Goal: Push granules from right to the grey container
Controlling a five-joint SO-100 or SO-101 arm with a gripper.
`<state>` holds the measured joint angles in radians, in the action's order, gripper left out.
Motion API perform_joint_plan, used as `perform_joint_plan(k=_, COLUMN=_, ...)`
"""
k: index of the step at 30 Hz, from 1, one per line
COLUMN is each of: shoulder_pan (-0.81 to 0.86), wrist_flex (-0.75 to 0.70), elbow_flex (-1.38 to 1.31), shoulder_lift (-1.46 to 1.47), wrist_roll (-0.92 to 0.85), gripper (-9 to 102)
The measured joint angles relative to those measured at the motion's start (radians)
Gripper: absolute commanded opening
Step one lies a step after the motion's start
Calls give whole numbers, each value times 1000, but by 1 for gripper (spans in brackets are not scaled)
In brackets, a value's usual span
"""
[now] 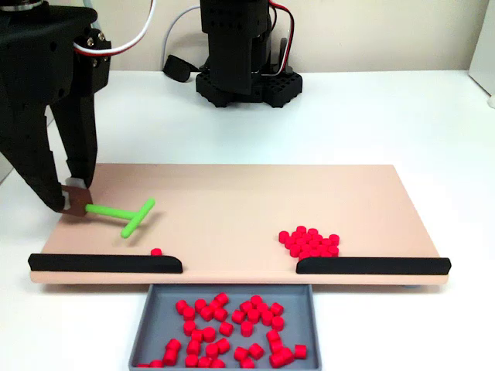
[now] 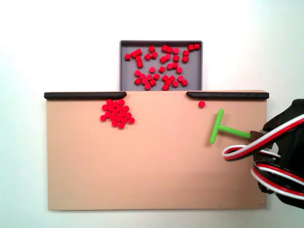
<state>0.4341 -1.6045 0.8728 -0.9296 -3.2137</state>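
Observation:
My gripper [image 1: 74,202] stands at the board's left end in a fixed view, shut on the stem end of the green T-shaped pusher stick [image 1: 124,213]. From above, the gripper [image 2: 257,135] is at the right and the stick [image 2: 222,127] points left. A pile of red granules [image 1: 309,241] lies against the right black rail; from above this pile [image 2: 116,113] is at the left. One stray granule [image 1: 156,252] [image 2: 202,104] rests near the other rail, close to the pusher's crossbar. The grey container [image 1: 158,325] [image 2: 128,81] holds many granules.
The tan board [image 1: 232,201] [image 2: 152,161] carries two black rails [image 1: 104,263] [image 1: 371,265] along its edge, with a gap over the container. The arm's black base [image 1: 244,77] stands behind the board. Red, white and black cables [image 2: 270,156] hang over the board's right corner from above.

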Motion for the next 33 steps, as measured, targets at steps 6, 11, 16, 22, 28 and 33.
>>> perform_joint_plan(k=6, shoulder_pan=0, wrist_flex=12, elbow_flex=-35, shoulder_lift=48, wrist_roll=0, gripper=0)
perform_joint_plan(k=11, shoulder_pan=0, wrist_flex=20, elbow_flex=-44, shoulder_lift=51, wrist_roll=0, gripper=0)
perform_joint_plan(k=16, shoulder_pan=0, wrist_flex=25, elbow_flex=-44, shoulder_lift=51, wrist_roll=0, gripper=0)
perform_joint_plan(k=22, shoulder_pan=0, wrist_flex=25, elbow_flex=-44, shoulder_lift=57, wrist_roll=0, gripper=0)
perform_joint_plan(k=28, shoulder_pan=-14, wrist_flex=25, elbow_flex=-46, shoulder_lift=67, wrist_roll=0, gripper=0)
perform_joint_plan(k=33, shoulder_pan=-17, wrist_flex=26, elbow_flex=-46, shoulder_lift=67, wrist_roll=0, gripper=0)
